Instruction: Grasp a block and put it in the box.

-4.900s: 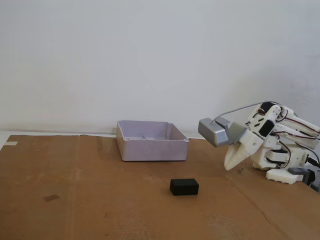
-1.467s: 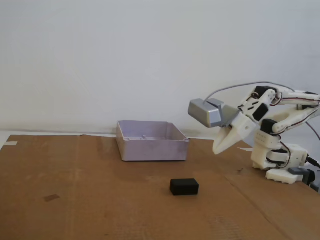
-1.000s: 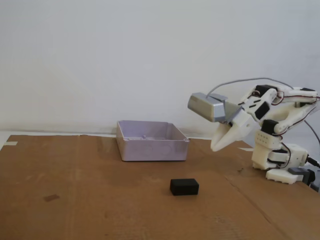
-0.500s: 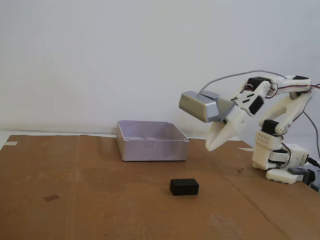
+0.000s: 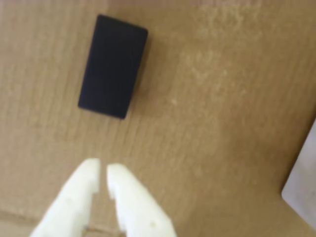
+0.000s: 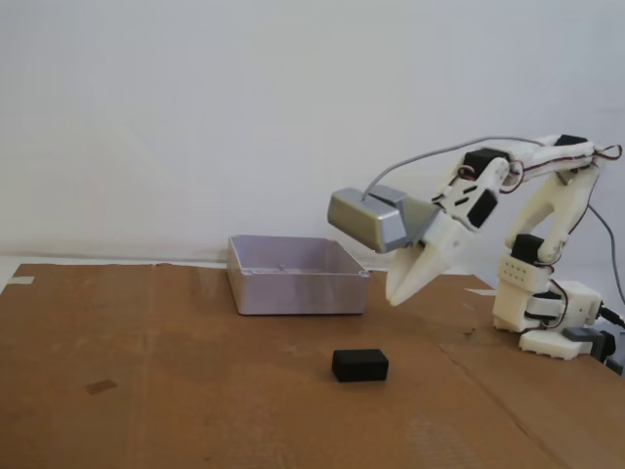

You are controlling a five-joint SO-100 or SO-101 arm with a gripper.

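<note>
A black rectangular block (image 6: 359, 364) lies on the brown cardboard surface in the fixed view; in the wrist view the block (image 5: 113, 66) sits at the upper left. A pale open box (image 6: 293, 275) stands behind and to the left of the block. My white gripper (image 6: 395, 295) hangs in the air above and to the right of the block, right of the box, pointing down-left. In the wrist view the gripper (image 5: 103, 171) is at the bottom, its jaws nearly together with a thin gap and nothing between them. It is well apart from the block.
The arm's white base (image 6: 542, 313) stands at the right on the cardboard (image 6: 146, 391). A grey camera housing (image 6: 369, 221) rides on the wrist. A pale box corner (image 5: 302, 182) shows at the right edge of the wrist view. A white wall is behind.
</note>
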